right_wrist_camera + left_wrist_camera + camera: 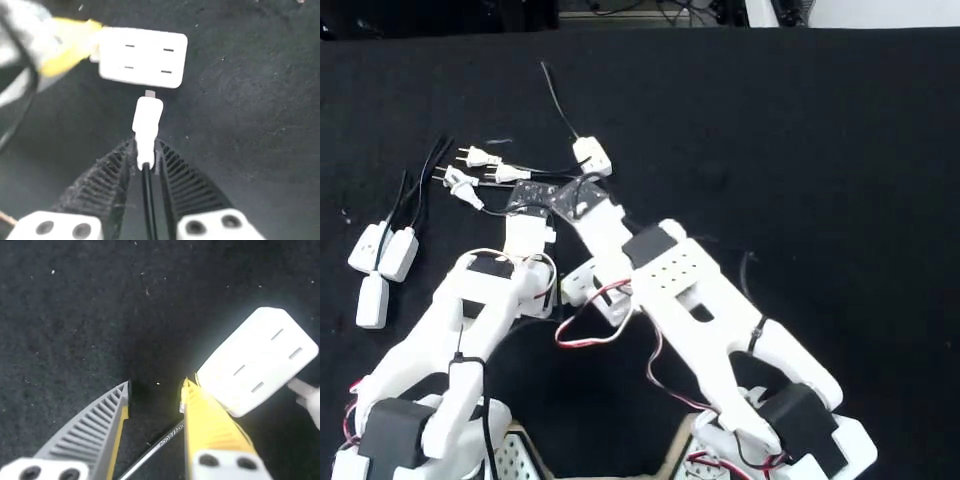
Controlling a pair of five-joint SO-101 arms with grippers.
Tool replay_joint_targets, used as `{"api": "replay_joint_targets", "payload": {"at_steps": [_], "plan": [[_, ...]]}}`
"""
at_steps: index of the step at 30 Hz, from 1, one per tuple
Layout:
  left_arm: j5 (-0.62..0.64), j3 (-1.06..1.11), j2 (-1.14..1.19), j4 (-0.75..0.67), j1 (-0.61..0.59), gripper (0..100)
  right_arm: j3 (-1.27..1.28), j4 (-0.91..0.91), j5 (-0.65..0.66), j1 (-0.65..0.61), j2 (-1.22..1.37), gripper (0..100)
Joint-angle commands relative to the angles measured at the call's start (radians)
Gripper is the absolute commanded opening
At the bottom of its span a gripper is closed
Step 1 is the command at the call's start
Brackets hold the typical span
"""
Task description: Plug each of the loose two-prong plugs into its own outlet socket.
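While left gripper [155, 388] gapes beside socket [255, 360], right gripper [145, 147] clamps plug [147, 116] facing it.

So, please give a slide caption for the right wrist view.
Right gripper holds a two-prong plug, prongs pointing at the white outlet.

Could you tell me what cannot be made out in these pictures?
1. Right wrist view: whether the plug in the right gripper touches the outlet block; prongs blurred.
2. High view: slots of the spare outlet blocks, too small.
3. Left wrist view: a white object cut by the edge.
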Motion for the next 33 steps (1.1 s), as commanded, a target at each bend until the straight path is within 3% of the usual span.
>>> {"api": "replay_joint_targets", "payload": {"at_steps": [1,6,11,16,20,23,28,33], "plan": [[-0.012,-0.010,-0.008,0.014,0.021,18,-0.150,0.114,0.049,0.044,0.002,1.0],[-0.012,-0.056,-0.009,0.126,0.019,18,-0.291,0.186,0.052,0.106,0.004,1.0],[-0.061,-0.067,-0.040,0.152,-0.015,18,-0.343,0.226,0.057,0.106,0.010,1.0],[-0.066,-0.050,-0.252,0.172,-0.128,18,-0.424,0.302,0.058,0.109,0.108,1.0],[-0.071,-0.036,-0.463,0.285,-0.228,18,-0.473,0.327,0.058,0.106,0.182,1.0],[-0.147,-0.007,-0.612,0.385,-0.337,18,-0.487,0.328,0.057,0.103,0.220,1.0],[-0.264,0.173,-0.824,0.407,-0.527,18,-0.498,0.348,0.052,0.103,0.268,1.0],[-0.267,0.348,-1.003,0.405,-0.559,18,-0.613,0.439,0.044,0.103,0.335,1.0]]}}
